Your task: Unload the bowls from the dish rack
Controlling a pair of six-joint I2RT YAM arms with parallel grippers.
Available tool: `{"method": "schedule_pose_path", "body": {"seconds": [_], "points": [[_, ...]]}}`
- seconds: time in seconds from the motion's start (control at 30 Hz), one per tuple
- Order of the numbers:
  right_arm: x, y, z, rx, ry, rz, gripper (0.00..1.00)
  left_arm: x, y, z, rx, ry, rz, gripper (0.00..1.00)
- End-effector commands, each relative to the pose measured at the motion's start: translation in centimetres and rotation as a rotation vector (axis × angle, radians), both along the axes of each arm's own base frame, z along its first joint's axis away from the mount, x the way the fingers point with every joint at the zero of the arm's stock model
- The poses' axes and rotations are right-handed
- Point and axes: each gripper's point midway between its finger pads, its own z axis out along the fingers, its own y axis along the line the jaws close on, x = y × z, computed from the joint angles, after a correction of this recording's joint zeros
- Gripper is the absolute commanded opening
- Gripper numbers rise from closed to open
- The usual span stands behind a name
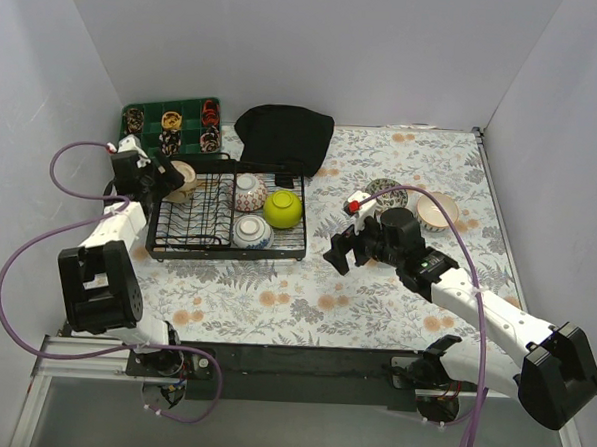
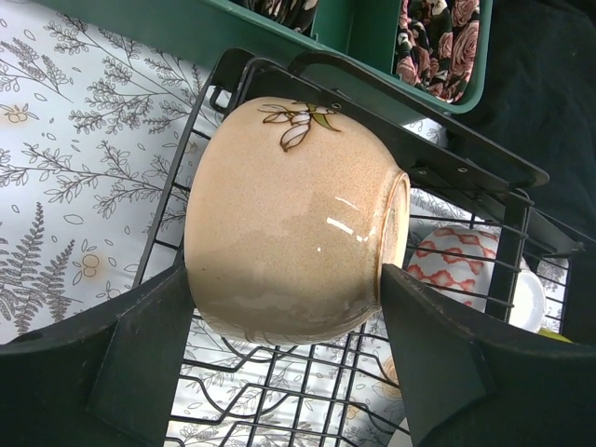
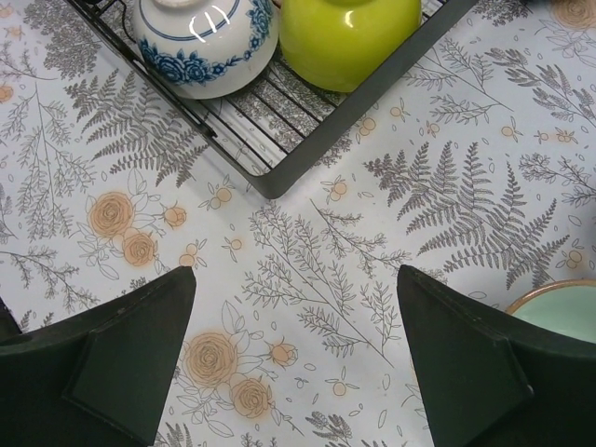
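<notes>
1. At the far-left corner of the dish rack [image 1: 277,254], the beige bowl [image 2: 289,223] lies tipped on its side. Its foot ring faces right in the left wrist view and its wide body faces left.
2. The left gripper [image 2: 284,289] is pinching this bowl. One of the fingers [image 2: 140,363] looks pressed to the wall and the other to the foot edge, so the grip runs along the bowl's mouth-to-foot axis.
3. The bowl sits square between the jaws, so the coming move is probably a straight lift. It must rise clear of the wires beneath before travelling anywhere.
4. Just behind the bowl runs the rack's far rail, and the green tray [image 1: 174,122] stands just beyond that. Going far or left is cramped, so up and toward the near side looks freer.
5. To the right, three bowls remain in the rack: a red-patterned bowl [image 1: 248,192], a lime-green bowl [image 1: 283,209] and a blue-patterned bowl [image 1: 252,231]. None of them touches the held bowl.
6. The right gripper [image 1: 352,248] hangs spread and empty over the flowered tablecloth [image 3: 307,279], just right of the rack's near-right corner. It is the nearer arm for the lime-green and blue-patterned bowls.
7. Further right on the cloth stand a floral bowl [image 1: 385,193] and a mint-lined bowl [image 1: 437,211], already out of the rack. A black cloth [image 1: 283,133] lies at the far side, well apart from both arms.
</notes>
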Motion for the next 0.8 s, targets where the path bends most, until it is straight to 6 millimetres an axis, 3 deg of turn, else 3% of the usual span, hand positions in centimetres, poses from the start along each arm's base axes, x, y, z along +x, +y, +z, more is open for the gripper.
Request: {"method": "schedule_pose_path", "body": {"seconds": [0.0,0.33,0.37,0.57,0.77], "points": [[-0.4,0.8,1.4,0.034,-0.028,0.053,0.97,0.6,-0.6,5.8,0.095,-0.136,-0.016,0.46],[-1.4,0.9,2.6,0.074,-0.034,0.080,0.97,0.9,-3.6,8.0,0.345,-0.156,-0.062,0.35],[-1.4,0.8,2.6,0.074,-0.034,0.079,0.97,0.9,-4.9,8.0,0.360,-0.157,-0.091,0.34],[-1.7,0.7,3.1,0.081,-0.040,0.085,0.96,0.4,-7.8,9.2,0.436,-0.197,-0.194,0.30],[-2.0,0.9,3.4,0.102,-0.021,0.088,0.96,-0.8,-9.5,10.0,0.500,-0.237,-0.268,0.16]]}}
